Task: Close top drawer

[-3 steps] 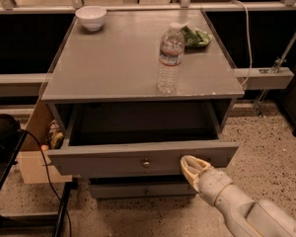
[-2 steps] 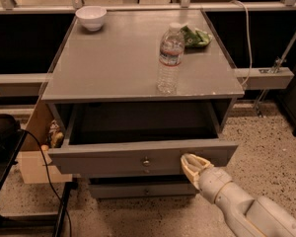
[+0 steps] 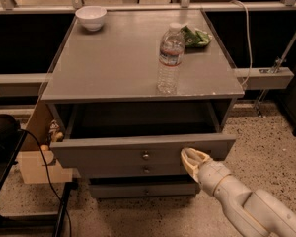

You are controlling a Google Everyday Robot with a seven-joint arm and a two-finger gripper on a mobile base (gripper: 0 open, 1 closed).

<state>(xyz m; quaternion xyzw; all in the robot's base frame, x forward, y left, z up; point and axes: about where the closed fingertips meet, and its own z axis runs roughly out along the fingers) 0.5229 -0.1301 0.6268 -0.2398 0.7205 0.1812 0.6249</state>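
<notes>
Okay, my cream pincer [image 3: 194, 158] sits against the right part of the top drawer [image 3: 113, 154]. That drawer has a flat grey-painted front with a small round metal knob [image 3: 145, 155], and it stands pulled out beneath the smooth grey counter [image 3: 113, 63]. Pincer apart or together? Together. Up top are a clear plastic bottle [image 3: 170, 58] with an unreadable label, a round white bowl [image 3: 91, 18] and a crumpled green packet [image 3: 196, 36].
</notes>
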